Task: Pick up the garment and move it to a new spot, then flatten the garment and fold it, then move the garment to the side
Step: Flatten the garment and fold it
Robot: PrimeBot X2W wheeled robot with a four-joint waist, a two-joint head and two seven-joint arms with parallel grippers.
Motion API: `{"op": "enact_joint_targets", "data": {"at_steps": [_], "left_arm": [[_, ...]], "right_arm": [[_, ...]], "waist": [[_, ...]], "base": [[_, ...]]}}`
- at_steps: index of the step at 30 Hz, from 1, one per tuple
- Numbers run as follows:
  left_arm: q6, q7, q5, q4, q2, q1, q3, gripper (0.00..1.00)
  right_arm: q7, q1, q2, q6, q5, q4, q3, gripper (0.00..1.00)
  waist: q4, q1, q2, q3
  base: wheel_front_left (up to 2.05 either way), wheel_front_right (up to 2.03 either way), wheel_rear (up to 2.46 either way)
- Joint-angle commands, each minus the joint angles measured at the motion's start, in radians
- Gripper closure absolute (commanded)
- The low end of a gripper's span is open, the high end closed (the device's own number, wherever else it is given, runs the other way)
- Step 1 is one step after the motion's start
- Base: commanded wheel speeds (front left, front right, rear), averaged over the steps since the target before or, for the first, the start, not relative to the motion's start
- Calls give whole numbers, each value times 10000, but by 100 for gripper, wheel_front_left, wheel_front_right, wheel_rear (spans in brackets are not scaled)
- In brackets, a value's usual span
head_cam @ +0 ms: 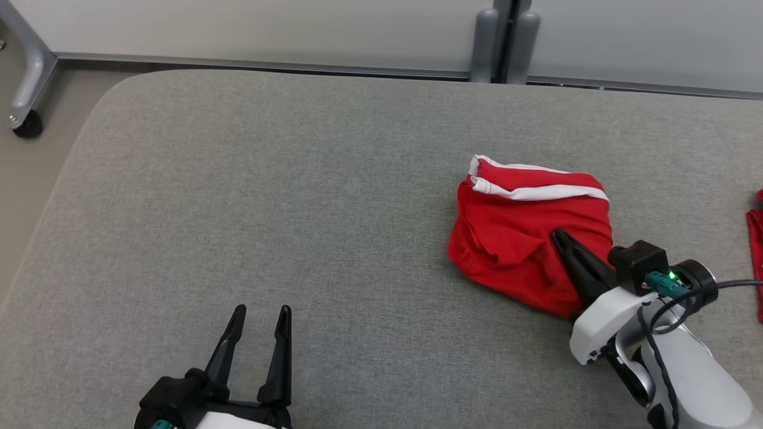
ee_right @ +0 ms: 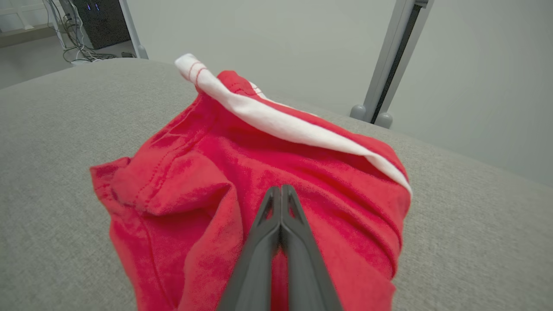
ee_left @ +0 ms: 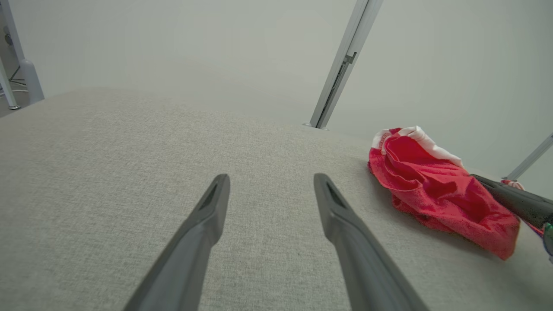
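The garment (head_cam: 512, 238) is soft red knit cloth, bunched into a rumpled, roughly square lump with rounded corners and shallow folds. A smooth white band (head_cam: 536, 192) edges it. It lies directly under and ahead of the right gripper (head_cam: 559, 234), on a table (head_cam: 298, 208) covered in a grey woven pad with a fine, even grain and a rounded corner.

The right gripper's two long dark fingers are pressed together along their length, and their tips rest on the middle of the red cloth (ee_right: 302, 172). From the right wrist (ee_right: 281, 190) I cannot tell whether any fold is pinched between them. The near edge of the garment runs under the fingers and the white wrist housing, so that corner is hidden.

The lump's longer run goes roughly along those fingers, from beneath them to the far end. There the white band (ee_right: 281, 123) slants across beyond the tips, one end curled up to the left.

The left gripper (head_cam: 262, 311) sits well off to the garment's left, its smooth tapered fingers spread apart over bare pad, with nothing between them. From that wrist (ee_left: 271, 178) the garment (ee_left: 432, 185) sits off to the right of the fingers.

Farther right of the right gripper, a second bit of red cloth (head_cam: 756, 238) is cut off by the picture's edge, so its shape is unclear.
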Motion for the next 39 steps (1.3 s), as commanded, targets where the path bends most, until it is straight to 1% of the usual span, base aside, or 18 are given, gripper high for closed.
{"op": "enact_joint_targets", "data": {"at_steps": [1, 5, 12, 14, 15, 22, 28, 32, 36, 38, 39], "left_arm": [[52, -16, -52, 5, 36, -217, 7, 0], [100, -16, -90, 12, 37, -172, 21, 0], [146, -16, -108, -4, 39, -134, 29, 0], [158, -16, -103, -28, 39, -91, 72, 0], [146, -16, -82, -16, 39, -64, 69, 0], [170, -16, -101, 6, 39, -18, -25, 0], [185, -16, -145, 22, 40, 35, -120, 0], [191, -16, -195, 14, 39, 76, -124, 0], [199, -16, -166, -30, 39, 81, -76, 0], [204, -16, -143, -61, 39, 51, -44, 0], [204, -16, -143, -61, 39, 51, -44, 0]], "right_arm": [[-67, -219, -56, -2, 119, 219, 96, 100], [-175, -623, 57, -2, 418, 828, 869, 100], [-243, -880, -151, -2, 1162, 1117, 2619, 100], [-191, -961, -215, -1, 1327, 1127, 3110, 100], [-130, -1056, -265, -2, 1454, 1078, 3620, 100], [39, -1328, -493, -1, 2093, 709, 5089, 100], [-26, -1439, -555, -1, 2503, 389, 5821, 100], [280, -1396, -652, -1, 2872, 159, 6311, 100], [206, -1724, -936, -1, 3287, -365, 6020, 100], [348, -1927, -1197, -1, 3382, -672, 5764, 100], [348, -1927, -1197, -1, 3382, -672, 5764, 100]], "waist": [[280, 0, -1, 238], [426, 0, -1, 290], [490, 0, -1, 262], [447, 0, -1, 248], [388, 0, -1, 236], [233, 0, -1, 149], [200, 0, -1, 90], [192, 0, -1, 55], [182, 0, -1, 43], [179, 0, -1, 83], [179, 0, -1, 83]], "base": [[0, 0, 0], [0, 0, 0], [0, 0, 0], [0, 0, 0], [0, 0, 0], [0, 0, 0], [0, 0, 0], [0, 0, 0], [0, 0, 0], [0, 0, 0], [0, 0, 0]]}}
